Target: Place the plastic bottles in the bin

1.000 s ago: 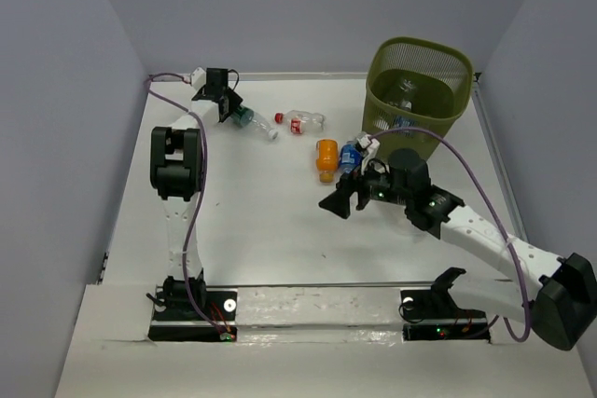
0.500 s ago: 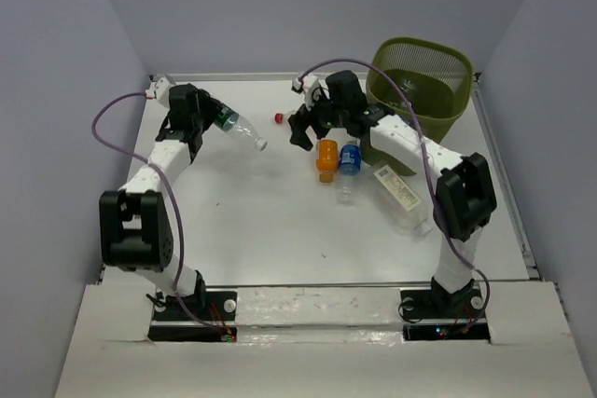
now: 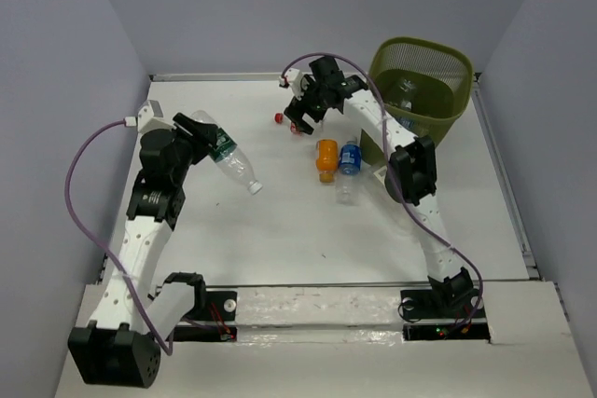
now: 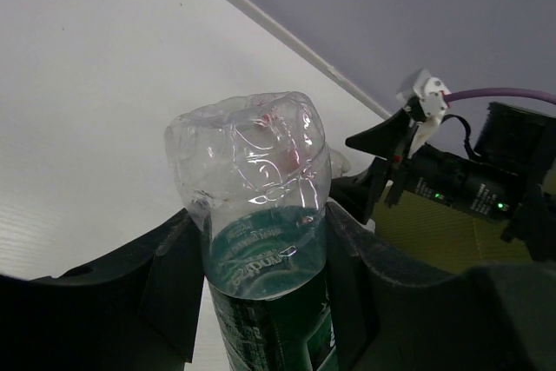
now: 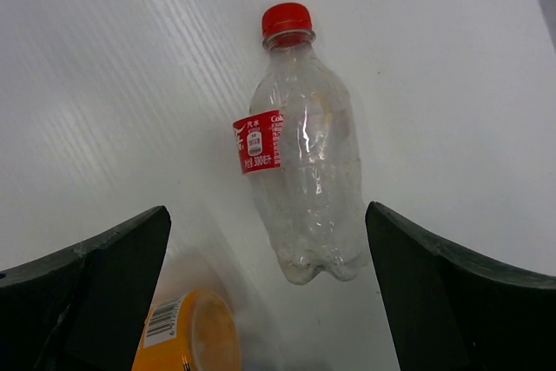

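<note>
My left gripper (image 3: 207, 143) is shut on a clear bottle with a green label (image 3: 227, 155) and holds it tilted above the table's left side. The left wrist view shows that bottle (image 4: 261, 241) clamped between both fingers. My right gripper (image 3: 301, 116) is open and hovers over a clear red-labelled bottle (image 5: 304, 154) lying on the table. Only that bottle's red cap (image 3: 278, 118) and part of its label show from above. The olive mesh bin (image 3: 420, 44) stands at the back right with bottles inside. An orange bottle (image 3: 326, 157), a blue-labelled bottle (image 3: 350, 157) and a clear bottle (image 3: 347, 190) lie mid-table.
The orange bottle (image 5: 187, 336) lies close to my right gripper's left finger (image 5: 87, 293). The right arm's links stretch from the near edge past the bin's left side. Grey walls enclose the table on three sides.
My left gripper has carried the green-labelled bottle from the back-left corner toward the near side and lifted it. My right gripper has swung from mid-table to the back, over the red-labelled bottle.
</note>
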